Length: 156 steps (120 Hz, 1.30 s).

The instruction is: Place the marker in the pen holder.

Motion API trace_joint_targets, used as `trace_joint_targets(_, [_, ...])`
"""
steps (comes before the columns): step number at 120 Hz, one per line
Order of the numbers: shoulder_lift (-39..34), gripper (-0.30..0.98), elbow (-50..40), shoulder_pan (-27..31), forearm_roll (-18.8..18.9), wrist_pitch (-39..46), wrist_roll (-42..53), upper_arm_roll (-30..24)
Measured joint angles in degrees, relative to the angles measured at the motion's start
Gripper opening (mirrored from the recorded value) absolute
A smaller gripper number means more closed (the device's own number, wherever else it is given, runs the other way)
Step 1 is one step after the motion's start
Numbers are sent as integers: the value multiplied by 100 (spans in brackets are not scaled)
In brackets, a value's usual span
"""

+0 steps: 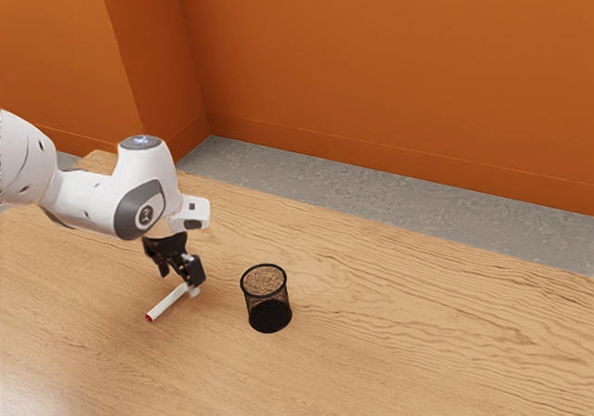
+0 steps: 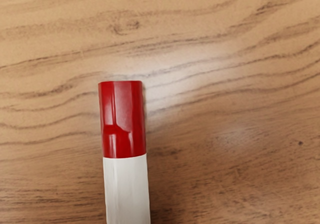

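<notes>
My gripper (image 1: 178, 282) is low over the table in the exterior view, its black fingers standing apart. The white marker (image 1: 167, 303) with a red end slants beneath it, that red end pointing away from the hand toward the exterior view's lower left. Its other end is by the fingertip nearer the pen holder, partly hidden there. In the wrist view the marker (image 2: 126, 186) shows its red cap and part of its white body. The black mesh pen holder (image 1: 269, 315) stands upright, a short distance to the exterior view's right of the gripper.
The wooden table (image 1: 418, 314) extends widely beyond the pen holder toward the exterior view's right. Behind its far edge are a grey floor (image 1: 371, 193) and an orange wall (image 1: 390, 72).
</notes>
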Motion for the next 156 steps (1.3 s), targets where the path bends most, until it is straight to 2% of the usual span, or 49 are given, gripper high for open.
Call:
trace_joint_targets(28, [170, 66, 73, 5, -100, 93, 228, 1])
trace_joint_targets(68, [278, 47, 151, 5, -199, 80, 432, 1])
trace_joint_targets(99, [297, 25, 193, 5, -287, 36, 529, 1])
trace_joint_targets(156, [383, 5, 198, 5, -298, 42, 629, 2])
